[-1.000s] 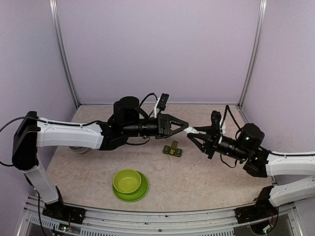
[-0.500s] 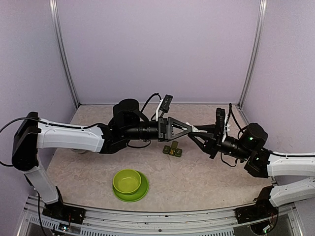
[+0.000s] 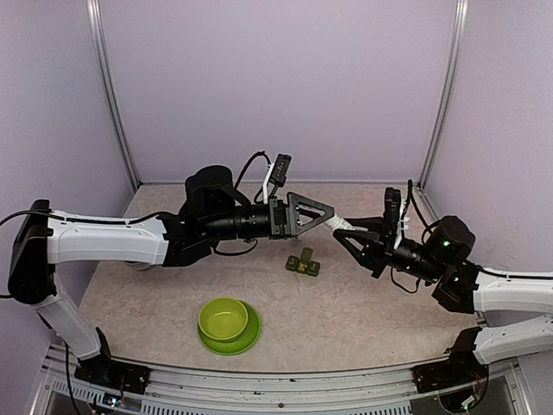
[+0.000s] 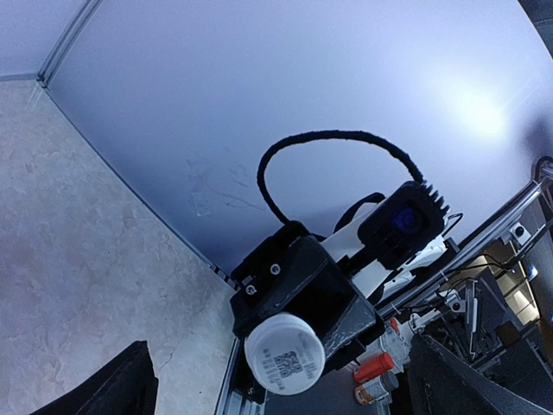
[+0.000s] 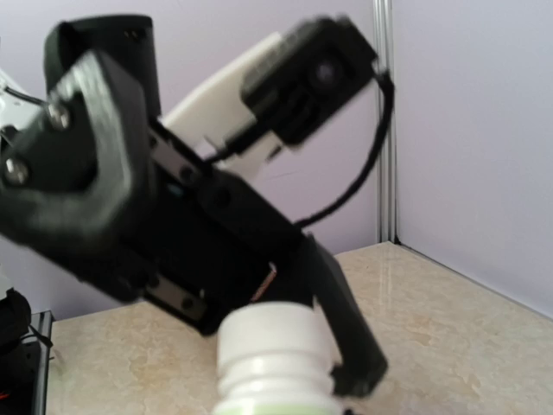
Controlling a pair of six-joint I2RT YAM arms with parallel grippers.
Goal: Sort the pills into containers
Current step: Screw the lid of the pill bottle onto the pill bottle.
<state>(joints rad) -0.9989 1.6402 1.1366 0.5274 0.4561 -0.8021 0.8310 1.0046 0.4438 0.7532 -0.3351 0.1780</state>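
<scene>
- Left fingers (image 3: pixel 311 201) are being held spread wide, high over the middle of the worktop (image 3: pixel 363 303). Nothing is being gripped between them. In the left wrist view they are seen only as two dark tips at the bottom corners, one at 7 o'clock (image 4: pixel 121 389) and one at 5 o'clock.
- Right fingers (image 3: pixel 352 246) are being kept clamped on a white bottle (image 3: pixel 339 226), which is being held off the worktop at 3 o'clock from the left fingers.
- The bottle's capped end is being pointed at the left fingers. A square printed code is being shown on the cap face in the left wrist view (image 4: pixel 283 353). The cap is lying between the spread left tips, apart from both.
- In the right wrist view the bottle's ribbed white top (image 5: pixel 275 350) is being shown at 6 o'clock. The left arm's blurred black parts are looming just behind it.
- Pill box (image 3: pixel 302 264) is lying on the worktop at 6 o'clock from the left fingers, below both arms and untouched. Its lid positions are too small to be told.
- Lime-green bowl (image 3: pixel 223 318) is sitting on its plate (image 3: pixel 251 339), at 7 o'clock from the pill box and well apart from it.
</scene>
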